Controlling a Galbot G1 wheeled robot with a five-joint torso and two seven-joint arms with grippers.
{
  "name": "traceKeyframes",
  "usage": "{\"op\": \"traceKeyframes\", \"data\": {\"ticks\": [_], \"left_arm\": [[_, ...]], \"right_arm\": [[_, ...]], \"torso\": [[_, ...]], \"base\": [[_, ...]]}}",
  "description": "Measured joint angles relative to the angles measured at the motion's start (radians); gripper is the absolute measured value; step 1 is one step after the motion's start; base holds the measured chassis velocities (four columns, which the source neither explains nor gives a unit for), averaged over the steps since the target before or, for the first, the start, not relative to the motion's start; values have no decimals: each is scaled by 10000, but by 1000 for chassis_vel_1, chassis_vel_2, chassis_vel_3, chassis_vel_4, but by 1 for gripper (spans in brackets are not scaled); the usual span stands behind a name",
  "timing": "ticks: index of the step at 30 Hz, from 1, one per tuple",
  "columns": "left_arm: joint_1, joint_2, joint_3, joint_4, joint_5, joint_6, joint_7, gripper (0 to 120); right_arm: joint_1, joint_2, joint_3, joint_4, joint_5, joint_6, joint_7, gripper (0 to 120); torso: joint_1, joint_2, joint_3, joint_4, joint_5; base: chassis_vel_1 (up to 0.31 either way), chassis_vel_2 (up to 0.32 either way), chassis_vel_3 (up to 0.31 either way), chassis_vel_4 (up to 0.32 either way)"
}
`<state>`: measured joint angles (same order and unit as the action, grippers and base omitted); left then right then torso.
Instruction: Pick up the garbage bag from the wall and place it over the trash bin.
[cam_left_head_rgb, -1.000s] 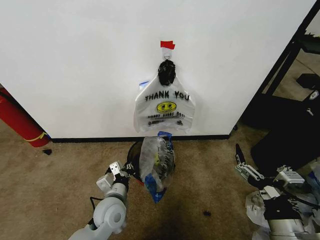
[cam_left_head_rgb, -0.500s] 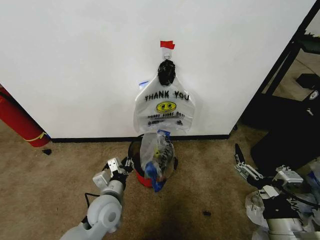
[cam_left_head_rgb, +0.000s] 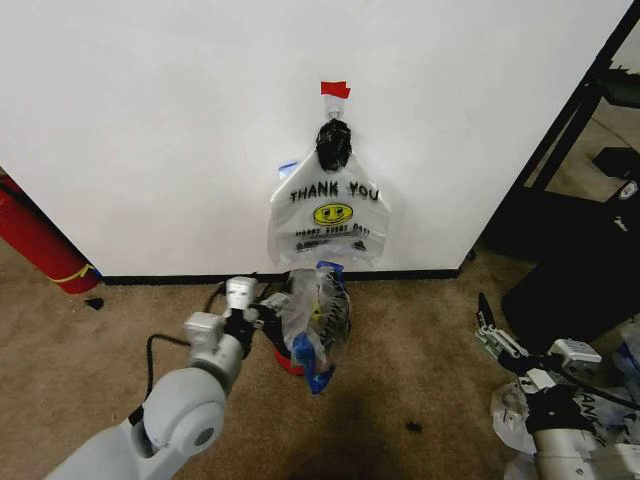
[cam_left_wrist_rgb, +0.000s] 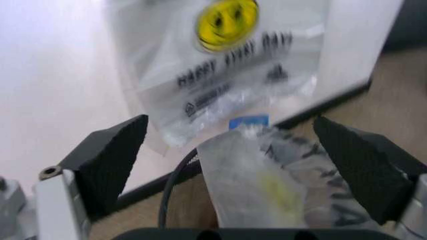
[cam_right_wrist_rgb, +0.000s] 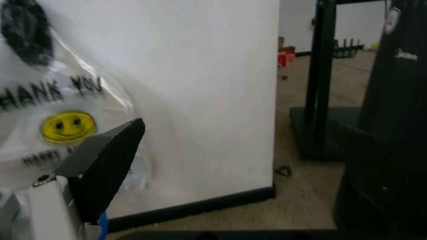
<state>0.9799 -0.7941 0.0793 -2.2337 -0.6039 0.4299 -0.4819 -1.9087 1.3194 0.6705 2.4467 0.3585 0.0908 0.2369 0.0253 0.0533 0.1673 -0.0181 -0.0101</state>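
Reaching farther forward than a second ago, the left gripper (cam_left_head_rgb: 262, 312), fingers spread wide, sits beside the garbage bag (cam_left_head_rgb: 317, 322) draped over the trash bin (cam_left_head_rgb: 283, 358) below the wall (cam_left_head_rgb: 160, 130), while the right gripper (cam_left_head_rgb: 490, 335) waits higher, fingers also wide open.

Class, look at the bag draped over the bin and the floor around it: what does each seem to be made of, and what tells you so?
The garbage bag looks like thin, glossy, see-through plastic film: it crinkles, catches light, and its blue patches show through. The floor looks like short-pile brown carpet, matte and mottled.
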Motion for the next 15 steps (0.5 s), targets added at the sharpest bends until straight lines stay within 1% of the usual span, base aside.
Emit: {"op": "traceKeyframes", "data": {"ticks": [1,3,7,8,11,15], "left_arm": [[-525,53,452,157,148,379,42,98],[-1720,67,1604,448,20,1119,-29,98],[-3480,-98,3389,1064,-726,1888,-417,96],[-3480,-98,3389,1064,-726,1888,-417,96],[-4043,-262,3979,1444,-1019,2248,-575,94],[-4196,-349,4286,1696,-1028,2485,-582,90]], "right_arm": [[26,27,-1,-30,-29,-61,65,100],[91,81,-13,-92,-105,-152,154,100],[197,140,-28,-149,-216,-238,193,100],[197,140,-28,-149,-216,-238,193,100],[271,142,-11,-151,-221,-301,220,100],[322,112,-5,-151,-206,-338,228,100]], "torso": [[1,0,1,0,0],[0,0,1,-3,0],[1,-1,1,-3,2],[1,-1,1,-3,2],[0,-1,1,0,2],[0,-1,0,1,2]], "base": [[0,0,0,0],[0,0,0,0],[0,0,0,0],[0,0,0,0],[0,0,0,0],[0,0,0,0]]}}
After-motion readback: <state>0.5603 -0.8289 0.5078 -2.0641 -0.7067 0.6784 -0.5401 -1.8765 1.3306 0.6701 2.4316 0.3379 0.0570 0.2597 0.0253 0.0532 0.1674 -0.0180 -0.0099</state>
